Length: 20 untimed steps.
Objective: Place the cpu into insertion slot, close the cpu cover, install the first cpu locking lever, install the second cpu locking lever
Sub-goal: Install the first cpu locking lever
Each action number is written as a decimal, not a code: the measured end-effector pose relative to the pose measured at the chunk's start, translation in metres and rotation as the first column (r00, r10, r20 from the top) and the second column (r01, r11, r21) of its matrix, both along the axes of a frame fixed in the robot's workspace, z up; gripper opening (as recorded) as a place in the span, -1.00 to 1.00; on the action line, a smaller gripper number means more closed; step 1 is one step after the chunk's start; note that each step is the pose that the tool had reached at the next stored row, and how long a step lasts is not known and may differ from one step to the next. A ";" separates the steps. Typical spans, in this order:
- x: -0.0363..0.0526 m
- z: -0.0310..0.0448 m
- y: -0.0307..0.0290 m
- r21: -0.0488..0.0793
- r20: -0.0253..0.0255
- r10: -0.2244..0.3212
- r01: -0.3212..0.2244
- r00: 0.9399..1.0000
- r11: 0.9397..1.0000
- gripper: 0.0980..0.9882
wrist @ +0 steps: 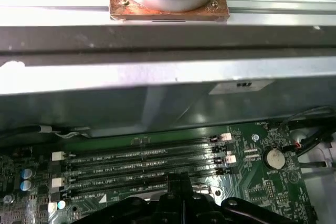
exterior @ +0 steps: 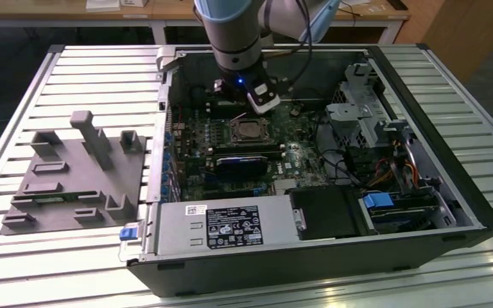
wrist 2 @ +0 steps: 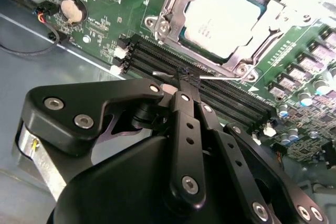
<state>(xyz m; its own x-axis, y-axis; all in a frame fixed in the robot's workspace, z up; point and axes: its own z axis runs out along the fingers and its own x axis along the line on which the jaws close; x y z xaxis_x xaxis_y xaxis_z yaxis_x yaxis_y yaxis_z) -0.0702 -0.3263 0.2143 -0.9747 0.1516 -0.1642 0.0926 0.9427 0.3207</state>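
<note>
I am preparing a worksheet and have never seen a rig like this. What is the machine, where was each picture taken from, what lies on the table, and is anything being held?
The machine is a grey jointed robot arm. It reaches down into an open black computer case that lies on a slatted metal table.

The exterior view looks on from off the arm. Both wrist views come from cameras riding on the arm, near its black gripper.

Beside the case, at the exterior view's left, lies a grey moulded fixture tray.

In the second wrist view, the small square silver-topped cpu sits in the insertion slot, with the thin silver cpu cover around it.

The gripper is shut over the long black memory slots, and I can see nothing held in it.
</note>
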 end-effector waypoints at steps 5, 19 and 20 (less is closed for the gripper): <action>0.0000 -0.0008 0.0050 -0.003 0.000 -0.001 0.001 1.000 1.000 -0.99; -0.0002 -0.0041 0.0051 -0.033 0.066 -0.029 0.031 0.997 0.999 -0.99; -0.0003 -0.0045 0.0050 -0.038 0.070 -0.032 0.035 0.997 0.999 -0.99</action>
<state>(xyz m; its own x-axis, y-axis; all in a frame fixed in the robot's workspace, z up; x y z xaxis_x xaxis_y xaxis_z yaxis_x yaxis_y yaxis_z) -0.0705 -0.3213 0.2098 -0.9552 0.1762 -0.2379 0.1032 0.9514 0.2901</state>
